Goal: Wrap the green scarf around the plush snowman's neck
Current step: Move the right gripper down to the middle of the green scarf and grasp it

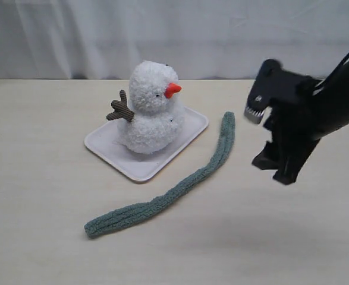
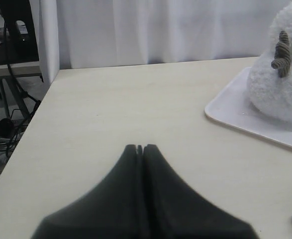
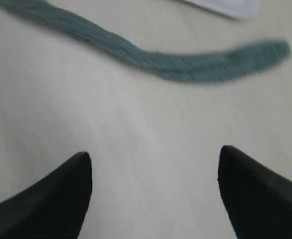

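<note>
Exterior view shows me the scarf (image 1: 185, 183) lying on the counter (image 1: 37, 178) beside the tray (image 1: 106, 143) holding the snowman (image 1: 152, 110). Soft, light and floppy, I judge; I'd pinch near an end. My right gripper (image 3: 153, 159) gapes wide; my left gripper (image 2: 141, 148) is closed, empty.

Fluffy plush snowman (image 1: 151, 110), ribbed fuzzy knit scarf (image 1: 180, 187), smooth matt tray (image 1: 103, 142)

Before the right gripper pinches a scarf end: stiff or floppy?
Probably floppy: the green scarf lies flat in a wavy curve, so a lifted end would likely drag the rest. The fuzzy ribbed knit looks light and grippy, unlikely to slip from the right gripper.
</note>
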Motion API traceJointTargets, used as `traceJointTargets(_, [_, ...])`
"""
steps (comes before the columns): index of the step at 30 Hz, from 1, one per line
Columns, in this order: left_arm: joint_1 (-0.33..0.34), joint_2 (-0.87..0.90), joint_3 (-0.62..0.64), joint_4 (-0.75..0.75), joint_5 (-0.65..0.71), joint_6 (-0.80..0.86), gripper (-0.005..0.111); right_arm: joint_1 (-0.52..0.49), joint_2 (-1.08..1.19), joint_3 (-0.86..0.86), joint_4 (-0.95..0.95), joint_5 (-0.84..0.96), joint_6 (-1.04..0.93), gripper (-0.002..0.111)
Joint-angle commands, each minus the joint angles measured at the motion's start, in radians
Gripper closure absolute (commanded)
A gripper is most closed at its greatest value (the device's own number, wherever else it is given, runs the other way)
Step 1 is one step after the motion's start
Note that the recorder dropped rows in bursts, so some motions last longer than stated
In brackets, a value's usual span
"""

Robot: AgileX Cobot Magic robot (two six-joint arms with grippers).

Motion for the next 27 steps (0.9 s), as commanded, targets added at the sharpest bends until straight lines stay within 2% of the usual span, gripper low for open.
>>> traceJointTargets(1, [-0.006, -0.002, 0.002, -0.002, -0.009, 0.000, 0.107, 0.166, 0.001, 0.081, -0.049, -0.176, -0.191, 0.041])
traceJointTargets(4, [-0.006, -0.002, 0.002, -0.002, -0.009, 0.000, 0.107, 0.250, 0.022, 0.121, -0.086, -0.291, -0.173, 0.041])
traceJointTargets(7, [-0.006, -0.002, 0.002, -0.002, -0.009, 0.000, 0.107, 0.283, 0.068, 0.112, -0.098, -0.360, -0.047, 0.043])
traceJointTargets(15, [-0.006, -0.002, 0.002, -0.002, -0.009, 0.000, 0.107, 0.332, 0.226, 0.029, -0.330, -0.318, 0.006, 0.046])
traceJointTargets(21, [-0.006, -0.002, 0.002, -0.002, -0.009, 0.000, 0.107, 0.332, 0.333, -0.042, -0.342, -0.318, 0.025, 0.046])
traceJointTargets(27, [-0.006, -0.002, 0.002, -0.002, -0.009, 0.000, 0.107, 0.332, 0.400, -0.098, -0.389, -0.217, -0.024, 0.046])
